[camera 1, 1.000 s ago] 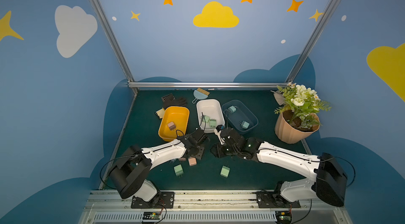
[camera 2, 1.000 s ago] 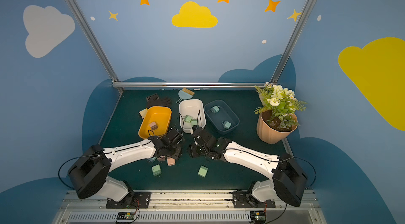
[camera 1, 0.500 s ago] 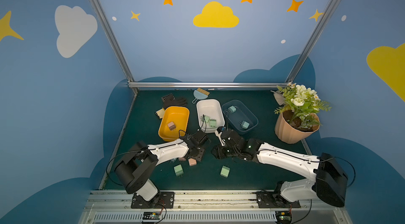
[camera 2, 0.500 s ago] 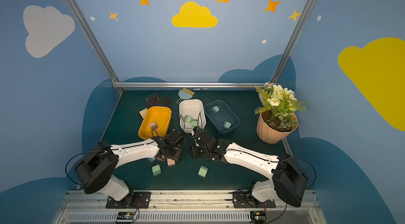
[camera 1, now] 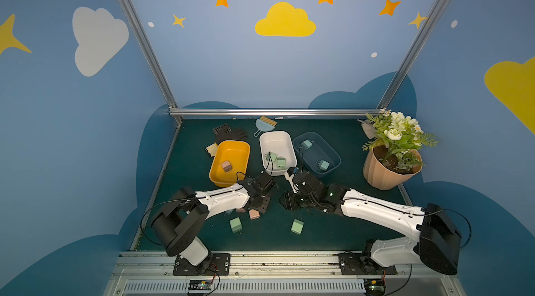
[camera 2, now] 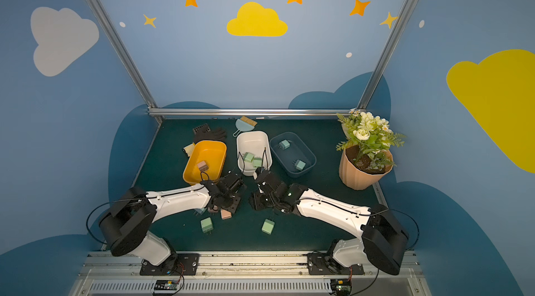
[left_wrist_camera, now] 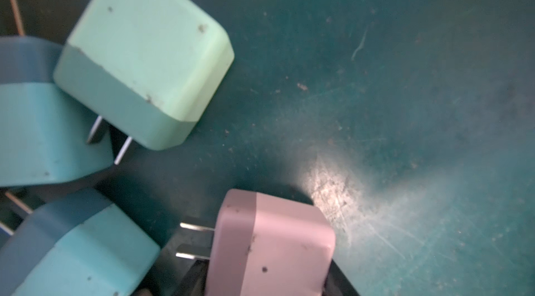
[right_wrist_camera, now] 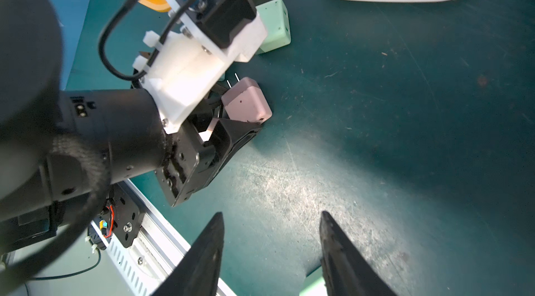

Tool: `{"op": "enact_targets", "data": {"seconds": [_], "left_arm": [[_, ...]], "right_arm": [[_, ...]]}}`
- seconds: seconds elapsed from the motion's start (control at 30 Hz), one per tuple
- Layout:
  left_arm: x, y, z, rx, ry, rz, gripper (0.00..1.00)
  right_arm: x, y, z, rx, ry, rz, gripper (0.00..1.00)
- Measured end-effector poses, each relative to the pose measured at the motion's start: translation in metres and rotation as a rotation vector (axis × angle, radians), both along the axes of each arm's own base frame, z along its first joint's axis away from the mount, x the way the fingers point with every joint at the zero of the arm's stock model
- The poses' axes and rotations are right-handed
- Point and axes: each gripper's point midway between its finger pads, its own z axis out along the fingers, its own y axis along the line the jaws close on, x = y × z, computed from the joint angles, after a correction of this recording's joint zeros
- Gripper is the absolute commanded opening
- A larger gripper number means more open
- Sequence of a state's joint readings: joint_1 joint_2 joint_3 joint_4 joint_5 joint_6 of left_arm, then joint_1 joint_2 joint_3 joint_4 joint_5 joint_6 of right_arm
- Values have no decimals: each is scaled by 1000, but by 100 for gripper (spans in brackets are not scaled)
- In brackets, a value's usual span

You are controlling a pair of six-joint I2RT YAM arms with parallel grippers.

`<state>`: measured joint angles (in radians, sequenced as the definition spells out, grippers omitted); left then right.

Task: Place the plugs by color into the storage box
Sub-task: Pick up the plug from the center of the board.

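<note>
Since the frame a second ago, the left arm's black elbow housing has shifted slightly toward the middle of the table. The right arm and the bins lie as they did. The left gripper (right_wrist_camera: 241,118) is closing on a pink plug (right_wrist_camera: 247,102), a rounded matt plastic cube with two thin metal prongs. One black finger presses under it and the other sits behind it (the left wrist view shows the same plug flanked by dark finger parts). Crowded beside it on the mat are a mint plug (left_wrist_camera: 144,57) and two light blue plugs (left_wrist_camera: 34,129), prongs out. The right gripper (right_wrist_camera: 272,214) hangs close by, its two tapered black fingers apart with mat and the corner of a mint plug between them, holding nothing. The green mat (right_wrist_camera: 405,135) is scuffed and speckled with grit. In both top views the yellow bin (camera 1: 234,152) holds a second pink plug (camera 1: 226,166), the white bin (camera 1: 275,142) holds two mint ones, and the blue bin (camera 1: 315,152) holds two light blue ones. All three bins are smooth, round-cornered plastic tubs set side by side. Two more mint plugs (camera 1: 236,224) lie loose nearer the arm bases, well apart.
</note>
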<state>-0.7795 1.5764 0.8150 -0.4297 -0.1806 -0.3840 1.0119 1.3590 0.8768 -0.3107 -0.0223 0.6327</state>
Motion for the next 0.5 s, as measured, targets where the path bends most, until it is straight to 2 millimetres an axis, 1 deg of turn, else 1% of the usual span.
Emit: {"op": "enact_targets", "data": {"seconds": [0.13, 0.27, 0.5], "left_arm": [[1, 1, 6, -1, -18, -11, 47], [4, 0, 22, -27, -61, -22, 45], [4, 0, 48, -74, -124, -42, 44]], "right_arm": [[1, 0, 0, -1, -3, -3, 54], [1, 0, 0, -1, -3, -3, 53], [0, 0, 0, -1, -4, -1, 53]]}}
